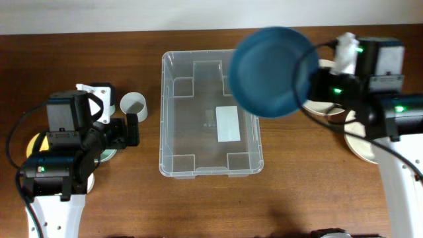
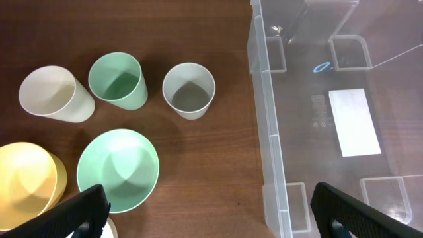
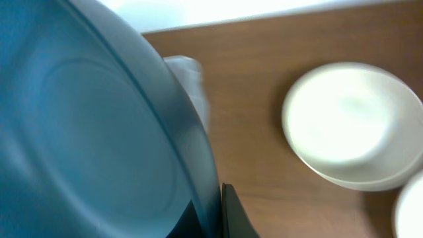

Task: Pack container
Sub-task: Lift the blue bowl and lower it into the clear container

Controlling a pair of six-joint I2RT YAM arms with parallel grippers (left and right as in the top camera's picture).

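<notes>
Overhead, left wrist views: bright, even light, sharp. Small glare spots on clear bin [image 2: 268, 99]. Right wrist view: blue bowl [image 3: 86, 132] and white bowls [image 3: 353, 125] blurred, top edge blown out.

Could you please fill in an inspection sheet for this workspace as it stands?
Surface: brown wooden table, no spills seen.
Job's things: clear container, nothing seen inside; blue bowl held above its far right corner.
Clutter: three cups, green bowl and yellow bowl left of it; two white bowls on the right.
Grippers: left gripper open, holding nothing; right gripper shut on blue bowl's rim.
Cables: black cable looping by each arm.
Surroundings: pale strip beyond the table's far edge.
</notes>
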